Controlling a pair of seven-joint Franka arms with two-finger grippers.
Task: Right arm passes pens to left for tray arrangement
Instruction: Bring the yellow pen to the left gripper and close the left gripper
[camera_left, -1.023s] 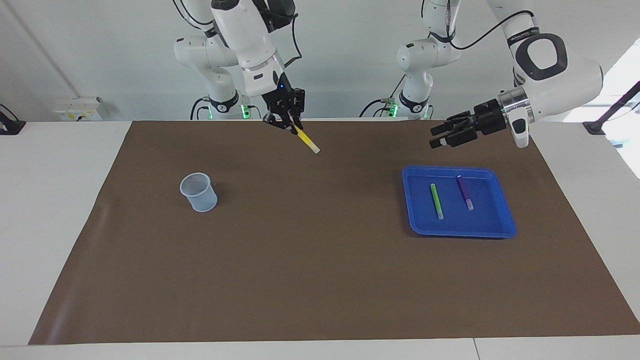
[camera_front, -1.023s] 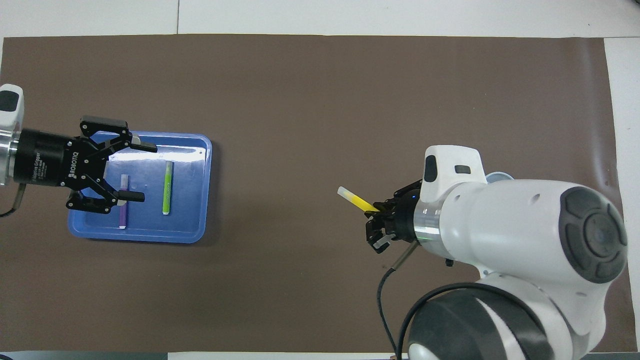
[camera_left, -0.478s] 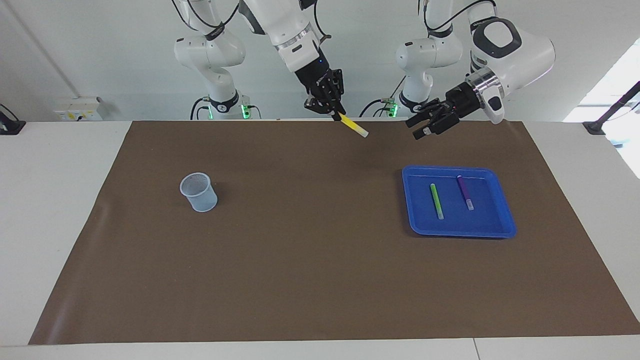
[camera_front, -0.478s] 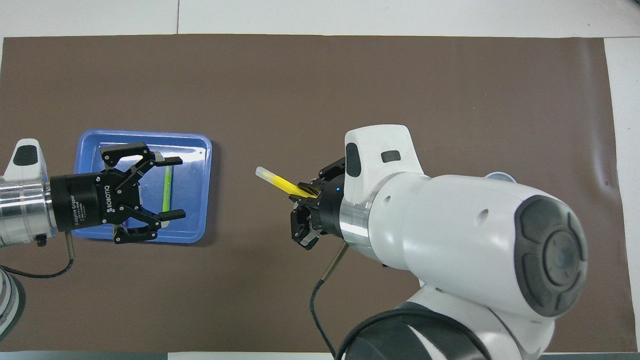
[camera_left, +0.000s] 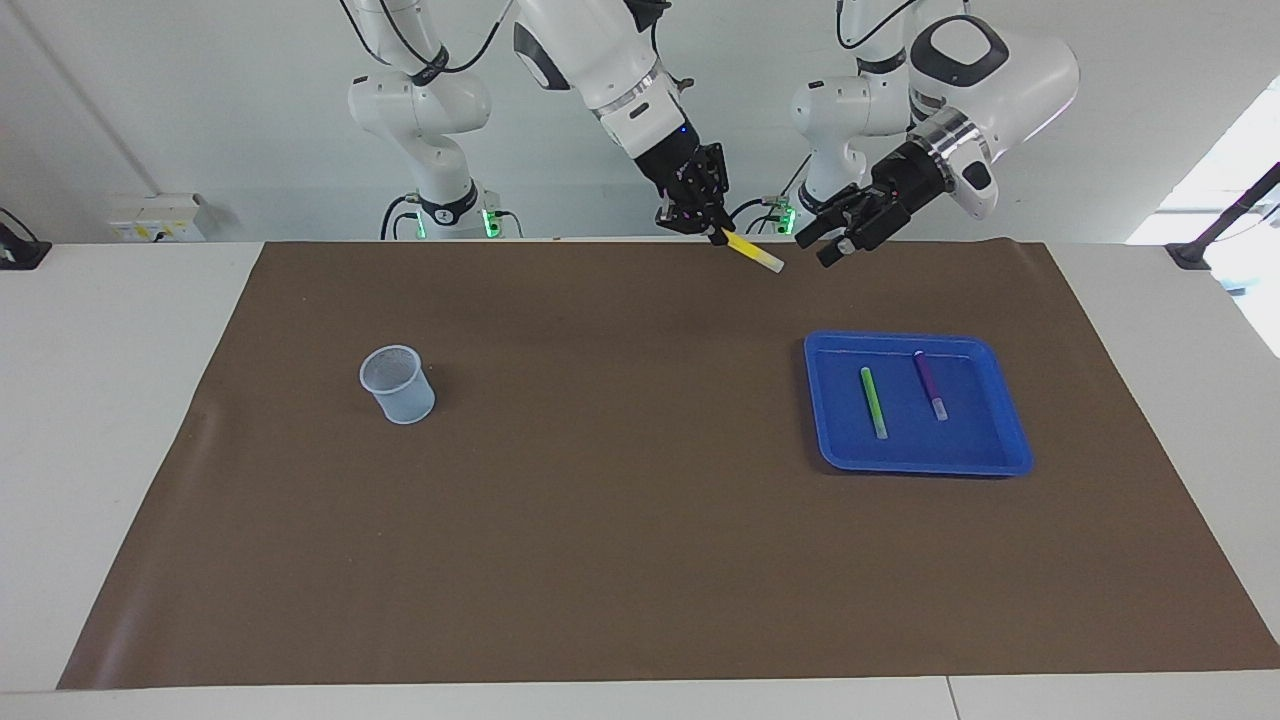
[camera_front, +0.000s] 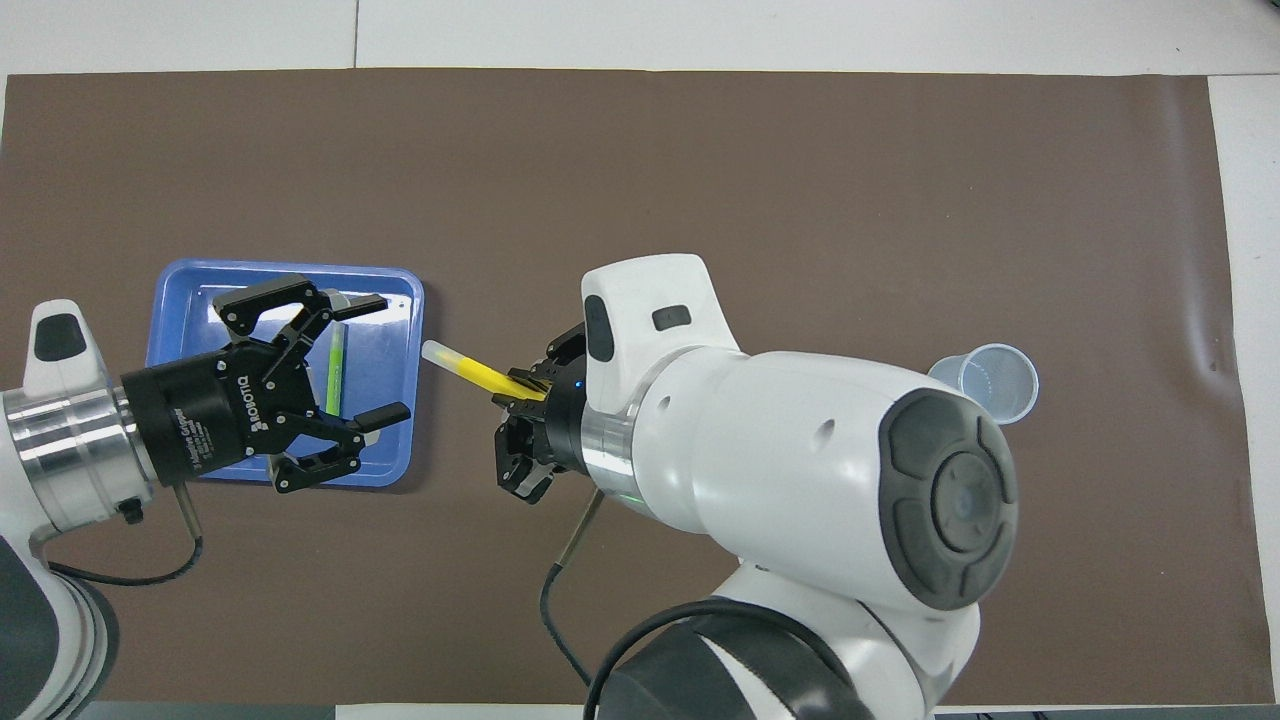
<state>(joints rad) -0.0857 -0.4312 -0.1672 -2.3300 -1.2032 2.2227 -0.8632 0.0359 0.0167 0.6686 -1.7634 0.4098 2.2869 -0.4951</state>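
My right gripper (camera_left: 712, 232) is shut on the yellow pen (camera_left: 755, 255) and holds it in the air over the middle of the mat, pale end pointing at my left gripper (camera_left: 815, 248). The left gripper is open, a short gap from the pen's tip, not touching it. The blue tray (camera_left: 985, 430) lies toward the left arm's end and holds the green pen (camera_left: 874, 400) and the purple pen (camera_left: 930, 385) side by side. In the overhead view the left gripper (camera_front: 380, 358) hangs over the tray (camera_front: 185, 305), hiding the purple pen; the green pen (camera_front: 335, 365), yellow pen (camera_front: 470, 368) and right gripper (camera_front: 520, 390) show.
A small translucent pale-blue cup (camera_left: 397, 383) stands on the brown mat (camera_left: 600, 520) toward the right arm's end; it also shows in the overhead view (camera_front: 985, 380). White table borders surround the mat.
The right gripper has carried the yellow pen up and toward the left arm's end. The left gripper, open throughout, has swung in toward the pen's tip.
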